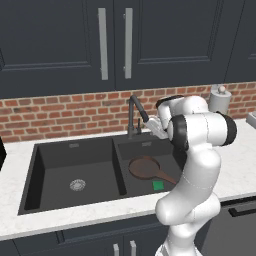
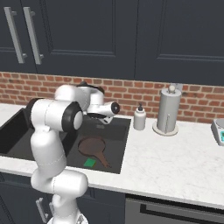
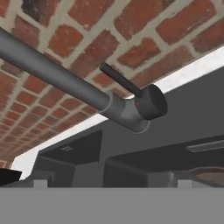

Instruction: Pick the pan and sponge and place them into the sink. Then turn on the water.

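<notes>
Closest to my wrist camera, the faucet [image 3: 127,111] and its lever; my hand [image 1: 156,126] hangs spread beside it. Pan [image 1: 145,167] and sponge [image 1: 158,185] lie in the sink [image 1: 75,150].

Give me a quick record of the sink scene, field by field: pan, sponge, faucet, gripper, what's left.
pan: in the sink's right basin
sponge: same basin, in front of the pan's handle
faucet: no stream visible
faucet lever: close ahead in the hand view
gripper: open, empty, beside the faucet
left to do: turn on water
</notes>
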Available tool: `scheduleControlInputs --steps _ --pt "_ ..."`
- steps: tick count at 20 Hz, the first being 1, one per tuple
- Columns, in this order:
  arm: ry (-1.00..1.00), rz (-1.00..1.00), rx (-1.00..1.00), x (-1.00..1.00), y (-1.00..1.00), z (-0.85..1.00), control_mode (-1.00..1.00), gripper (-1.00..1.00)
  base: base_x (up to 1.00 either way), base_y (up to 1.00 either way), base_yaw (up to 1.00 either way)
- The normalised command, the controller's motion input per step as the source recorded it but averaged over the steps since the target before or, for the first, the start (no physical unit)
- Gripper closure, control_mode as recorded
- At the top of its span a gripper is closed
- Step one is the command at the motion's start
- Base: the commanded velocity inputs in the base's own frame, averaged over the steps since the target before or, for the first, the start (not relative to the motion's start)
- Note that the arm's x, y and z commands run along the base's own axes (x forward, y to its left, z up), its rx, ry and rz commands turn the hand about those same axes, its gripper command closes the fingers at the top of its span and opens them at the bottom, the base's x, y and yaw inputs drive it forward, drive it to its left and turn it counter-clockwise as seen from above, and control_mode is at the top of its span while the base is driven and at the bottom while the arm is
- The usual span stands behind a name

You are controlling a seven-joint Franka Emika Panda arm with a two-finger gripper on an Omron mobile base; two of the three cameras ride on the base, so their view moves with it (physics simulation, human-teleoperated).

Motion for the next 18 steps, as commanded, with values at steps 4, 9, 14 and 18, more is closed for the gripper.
scheduleControlInputs --steps 4,9,14,18 --pt "0.0 0.0 0.0 0.24 0.0 -0.16 -1.0 -1.0 0.0 0.0 0.0" --pt "0.0 0.0 0.0 0.24 0.0 -0.16 -1.0 -1.0 0.0 0.0 0.0" --pt "0.0 0.0 0.0 0.26 0.02 -0.18 -1.0 -1.0 0.0 0.0 0.0" --pt "0.0 0.0 0.0 0.26 0.03 -0.15 -1.0 -1.0 0.0 0.0 0.0"
